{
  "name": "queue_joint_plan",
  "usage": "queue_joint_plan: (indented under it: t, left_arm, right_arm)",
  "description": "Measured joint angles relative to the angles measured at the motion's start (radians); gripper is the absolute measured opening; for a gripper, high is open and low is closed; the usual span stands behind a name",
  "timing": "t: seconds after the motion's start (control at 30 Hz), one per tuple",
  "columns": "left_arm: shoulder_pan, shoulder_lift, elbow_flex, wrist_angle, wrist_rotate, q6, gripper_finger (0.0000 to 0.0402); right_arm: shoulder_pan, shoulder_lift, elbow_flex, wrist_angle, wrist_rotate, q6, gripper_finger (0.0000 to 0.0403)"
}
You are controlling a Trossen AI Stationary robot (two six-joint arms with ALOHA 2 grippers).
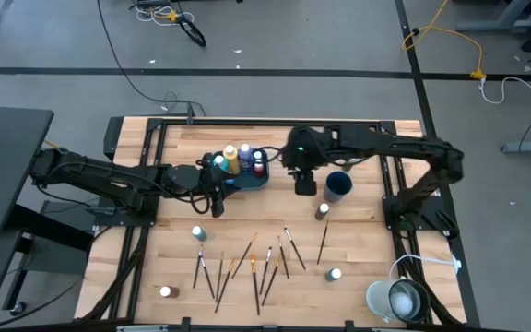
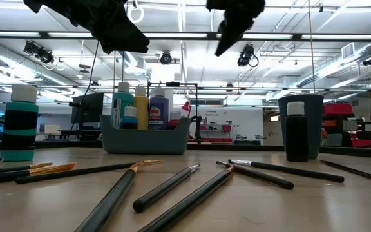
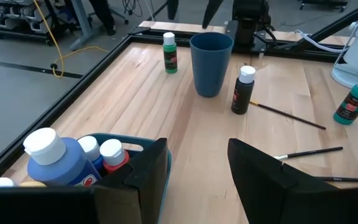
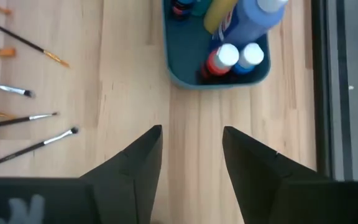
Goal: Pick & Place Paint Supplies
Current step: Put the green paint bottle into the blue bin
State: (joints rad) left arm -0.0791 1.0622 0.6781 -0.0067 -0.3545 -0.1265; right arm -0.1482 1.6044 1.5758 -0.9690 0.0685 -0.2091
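From above, the wooden table (image 1: 358, 258) carries a teal tray (image 1: 243, 177) of paint bottles (image 1: 231, 160), with brushes (image 1: 256, 267) scattered nearer the front. The left gripper (image 1: 218, 205) hangs beside the tray, the right gripper (image 1: 303, 184) between tray and blue cup (image 1: 337, 184). Wrist views – both jaws spread, holding nothing.

Two dark jointed arms, black wedge-shaped fingers (image 4: 135, 168)
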Motion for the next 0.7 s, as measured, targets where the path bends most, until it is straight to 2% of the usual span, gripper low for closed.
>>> queue_joint_plan:
  t: [0.23, 0.37, 0.7]
  left_arm:
    - [0.000, 0.000, 0.000, 0.007, 0.000, -0.002, 0.0178]
    - [0.000, 0.000, 0.000, 0.019, 0.000, -0.009, 0.0178]
    - [0.000, 0.000, 0.000, 0.025, 0.000, -0.009, 0.0178]
  right_arm:
    - [-0.025, -0.243, -0.302, 0.170, 0.007, 0.073, 0.0165]
    - [-0.050, -0.372, -0.439, 0.242, 0.088, 0.102, 0.0165]
    - [-0.139, -0.548, -0.614, 0.243, 0.271, 0.245, 0.0165]
